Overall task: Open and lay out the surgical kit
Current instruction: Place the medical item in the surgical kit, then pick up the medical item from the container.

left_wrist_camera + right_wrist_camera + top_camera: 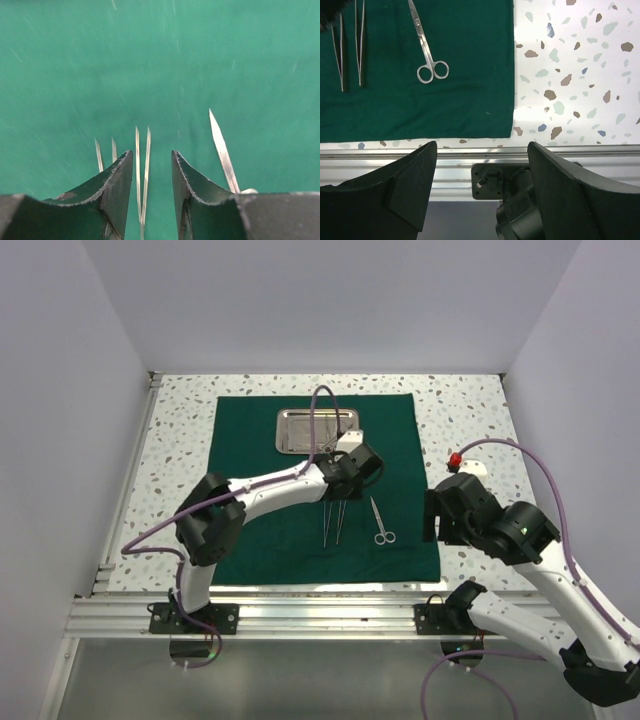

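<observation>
The dark green cloth (260, 530) lies spread flat on the table. The steel tray (318, 429) sits on its far middle with small steel instruments in it. Two silver tweezers (327, 522) (341, 520) and scissors (380, 522) lie side by side on the near part of the cloth. My left gripper (346, 488) hovers low over the tips of the tweezers. In the left wrist view it (152, 161) is open, with one pair of tweezers (142, 175) lying between the fingers untouched, the other (105, 152) to the left and a scissors blade (222, 152) to the right. My right gripper (482, 147) is open and empty off the cloth's right edge.
The aluminium rail (300, 610) runs along the table's near edge, with the arm base mount (492, 180) below the right gripper. A small red object (455, 457) sits by the right arm. Terrazzo tabletop (180, 440) borders the cloth, with walls on three sides.
</observation>
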Action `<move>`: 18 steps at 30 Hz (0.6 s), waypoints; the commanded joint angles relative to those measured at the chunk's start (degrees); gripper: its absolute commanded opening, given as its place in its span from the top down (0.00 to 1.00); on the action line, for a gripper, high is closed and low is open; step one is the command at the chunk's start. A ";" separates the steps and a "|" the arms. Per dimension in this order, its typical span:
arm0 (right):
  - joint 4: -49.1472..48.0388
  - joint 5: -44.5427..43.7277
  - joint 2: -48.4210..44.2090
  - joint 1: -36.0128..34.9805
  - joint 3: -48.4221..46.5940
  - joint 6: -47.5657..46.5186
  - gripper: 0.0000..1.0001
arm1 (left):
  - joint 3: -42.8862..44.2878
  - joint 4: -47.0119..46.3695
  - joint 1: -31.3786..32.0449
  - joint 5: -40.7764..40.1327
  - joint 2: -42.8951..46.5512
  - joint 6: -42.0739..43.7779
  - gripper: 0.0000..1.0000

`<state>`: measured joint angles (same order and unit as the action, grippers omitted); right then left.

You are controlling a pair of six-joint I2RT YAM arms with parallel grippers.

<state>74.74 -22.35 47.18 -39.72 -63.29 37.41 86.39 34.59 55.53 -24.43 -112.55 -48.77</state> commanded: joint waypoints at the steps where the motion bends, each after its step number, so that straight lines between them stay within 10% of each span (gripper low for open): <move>1: 1.11 -3.05 -0.16 0.09 -1.40 1.18 0.23 | 5.27 0.49 -4.63 -3.35 -0.56 6.22 0.60; 18: 1.81 -3.67 3.01 0.09 -1.66 0.82 0.23 | 36.47 -7.52 -20.98 11.41 -25.43 30.49 0.49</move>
<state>76.14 -23.57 49.71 -39.72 -63.31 37.58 118.21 30.39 35.55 -16.47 -137.10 -22.11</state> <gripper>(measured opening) 0.772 0.506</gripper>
